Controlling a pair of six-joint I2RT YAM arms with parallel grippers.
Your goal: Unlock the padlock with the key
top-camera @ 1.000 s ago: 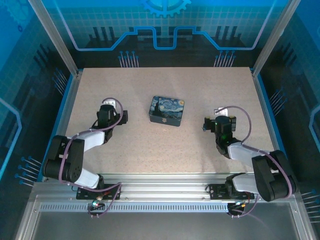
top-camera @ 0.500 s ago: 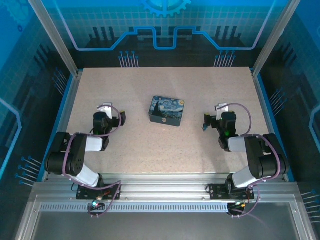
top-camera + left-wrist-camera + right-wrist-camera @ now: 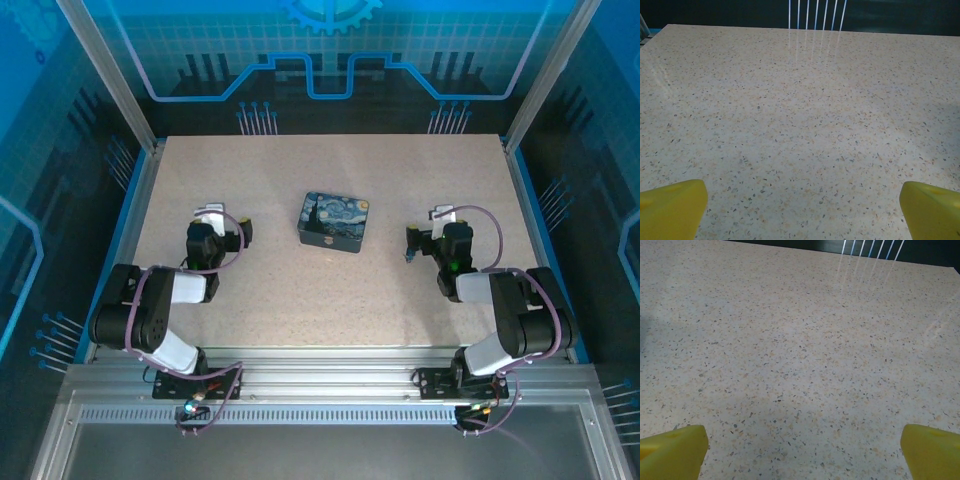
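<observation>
Both arms have shifted only a little since a second ago, and the box (image 3: 333,221) sits where it was, mid-table between them. My left gripper (image 3: 216,228) and right gripper (image 3: 440,238) both stand wide apart and hold nothing; each wrist view has yellow pads (image 3: 670,207) at the corners over bare table (image 3: 300,300). The padlock (image 3: 338,236) I read as the pale nub on the box's near face, well apart from both grippers. The key is too small for me to make out. I judge the task barely started: the key needs finding first. Next calls for a fine pinch on that sliver, while the other arm steadies the box.
</observation>
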